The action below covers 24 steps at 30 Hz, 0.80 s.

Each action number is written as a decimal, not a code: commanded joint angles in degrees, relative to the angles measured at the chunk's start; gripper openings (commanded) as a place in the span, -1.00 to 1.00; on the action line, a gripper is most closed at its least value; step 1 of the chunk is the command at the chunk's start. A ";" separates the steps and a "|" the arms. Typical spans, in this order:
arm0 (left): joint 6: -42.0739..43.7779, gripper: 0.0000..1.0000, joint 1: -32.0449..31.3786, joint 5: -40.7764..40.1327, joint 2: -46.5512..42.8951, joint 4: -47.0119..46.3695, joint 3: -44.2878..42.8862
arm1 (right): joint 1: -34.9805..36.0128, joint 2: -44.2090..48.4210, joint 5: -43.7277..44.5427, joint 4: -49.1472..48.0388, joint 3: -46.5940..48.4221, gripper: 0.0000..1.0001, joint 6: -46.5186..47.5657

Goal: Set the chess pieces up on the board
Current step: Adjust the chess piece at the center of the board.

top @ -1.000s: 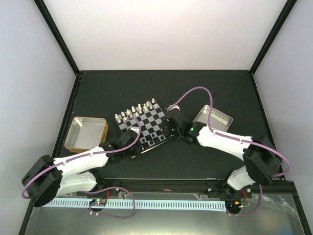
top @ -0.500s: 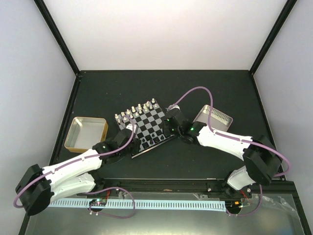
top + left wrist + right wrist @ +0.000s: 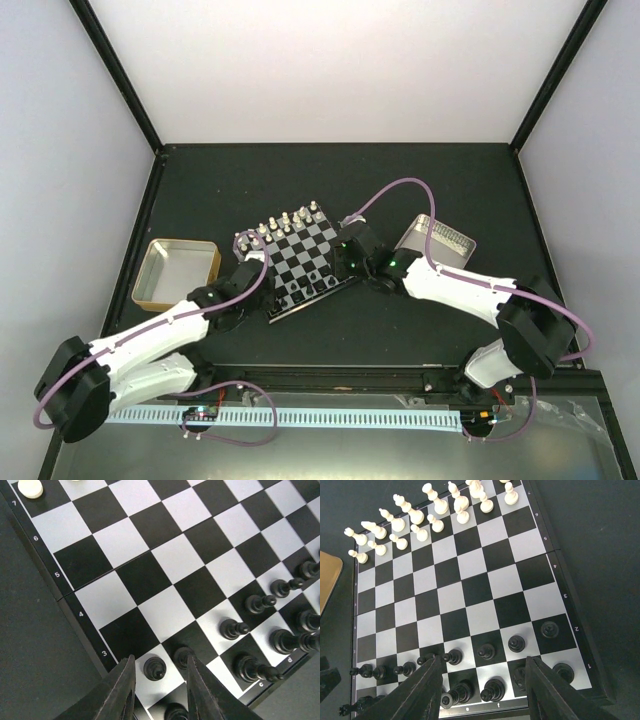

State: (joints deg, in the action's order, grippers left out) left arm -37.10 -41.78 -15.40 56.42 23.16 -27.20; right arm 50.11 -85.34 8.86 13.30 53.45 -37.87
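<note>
The board (image 3: 308,250) lies mid-table, turned at an angle. White chess pieces (image 3: 280,224) fill its far rows, and black ones (image 3: 316,279) stand along the near edge. My left gripper (image 3: 160,658) hovers open over the board's near left corner. A black pawn (image 3: 155,668) stands free on a white square between its fingers, touching neither. A second pawn (image 3: 182,656) stands by the right finger. My right gripper (image 3: 484,658) hangs wide open above the black back rows (image 3: 492,687), holding nothing. In its view the white pieces (image 3: 435,505) show at the top.
A tan-rimmed tray (image 3: 178,273) sits left of the board, close to my left arm. A metal tray (image 3: 437,242) sits to the right, behind my right arm. Dark table surface surrounds the board.
My left gripper has opened and let go of the black pawn, now standing on the board. The left arm has moved a little to the left. The right arm has hardly moved.
</note>
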 commanded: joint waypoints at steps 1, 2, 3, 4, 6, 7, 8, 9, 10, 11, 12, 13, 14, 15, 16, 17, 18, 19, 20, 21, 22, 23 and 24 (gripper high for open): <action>-0.19 -0.42 0.71 1.74 2.34 0.31 -2.35 | -0.28 0.20 -0.49 -0.94 0.52 -0.06 -0.72; -0.17 -0.42 0.81 1.83 3.37 0.25 -2.52 | -0.30 0.18 -0.55 -0.99 0.65 -0.06 -0.72; -0.24 -0.44 0.85 1.91 4.32 0.39 -2.69 | -0.30 0.10 -0.60 -0.97 0.61 -0.06 -0.69; -0.25 -0.47 0.93 1.99 5.19 0.76 -3.06 | -0.28 0.02 -0.72 -0.99 0.60 -0.07 -0.71; -0.11 -0.54 1.08 2.10 7.07 1.67 -3.89 | -0.29 -0.08 -0.88 -0.98 0.68 -0.07 -0.72; 0.12 -0.60 1.14 2.29 7.81 1.78 -4.17 | -0.29 -0.13 -1.00 -0.99 0.62 -0.07 -0.79; 0.26 -0.66 1.11 2.33 8.33 1.54 -4.40 | -0.27 -0.17 -1.16 -0.98 0.60 -0.07 -0.73; 0.27 -0.68 1.09 2.34 8.65 1.28 -4.43 | -0.27 -0.25 -1.48 -1.15 0.53 -0.07 -0.72; 0.21 -0.69 1.09 2.26 8.83 0.85 -4.25 | -0.32 -0.26 -1.79 -1.22 0.49 -0.07 -0.67; 0.27 -0.69 1.11 2.10 9.04 0.46 -4.12 | -0.29 -0.34 -1.96 -1.40 0.28 -0.07 -0.71; 0.24 -0.69 1.11 2.00 9.27 0.37 -4.16 | -0.30 -0.35 -2.19 -1.47 0.19 -0.08 -0.79; 0.28 -0.70 1.09 1.89 9.52 0.36 -4.29 | -0.29 -0.35 -2.31 -1.52 0.12 -0.08 -0.85; 0.31 -0.70 1.09 1.80 9.72 0.39 -4.34 | -0.33 -0.35 -2.37 -1.57 0.08 -0.08 -0.89; 0.36 -0.71 1.12 1.71 9.94 0.54 -4.39 | -0.32 -0.35 -2.47 -1.55 0.00 -0.08 -0.89; 0.30 -0.71 1.11 1.61 10.00 0.76 -4.43 | -0.32 -0.35 -2.50 -1.58 0.03 -0.08 -0.89; 0.27 -0.72 1.11 1.52 9.98 0.95 -4.36 | -0.30 -0.37 -2.51 -1.58 0.06 -0.08 -0.82; 0.23 -0.73 1.10 1.51 9.94 1.24 -4.28 | -0.32 -0.43 -2.45 -1.61 0.12 -0.08 -0.81; 0.22 -0.73 1.10 1.51 9.87 1.61 -4.27 | -0.28 -0.44 -2.45 -1.57 0.12 -0.08 -0.76; 0.19 -0.74 1.15 1.60 9.73 1.96 -4.22 | -0.31 -0.44 -2.43 -1.59 0.20 -0.08 -0.76; 0.27 -0.74 1.17 1.71 9.50 2.23 -4.14 | -0.28 -0.44 -2.44 -1.61 0.24 -0.08 -0.77; 0.31 -0.75 1.14 1.81 9.30 2.50 -4.03 | -0.27 -0.52 -2.45 -1.57 0.29 -0.08 -0.72; 0.44 -0.76 1.15 1.86 8.96 2.86 -3.92 | -0.27 -0.53 -2.45 -1.60 0.30 -0.08 -0.78; 0.53 -0.77 1.15 1.86 8.63 3.11 -3.84 | -0.32 -0.59 -2.45 -1.57 0.34 -0.08 -0.80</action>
State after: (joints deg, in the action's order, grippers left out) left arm -37.04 -40.93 -13.45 66.08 24.27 -29.15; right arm 50.11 -85.34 6.46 12.91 53.45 -38.06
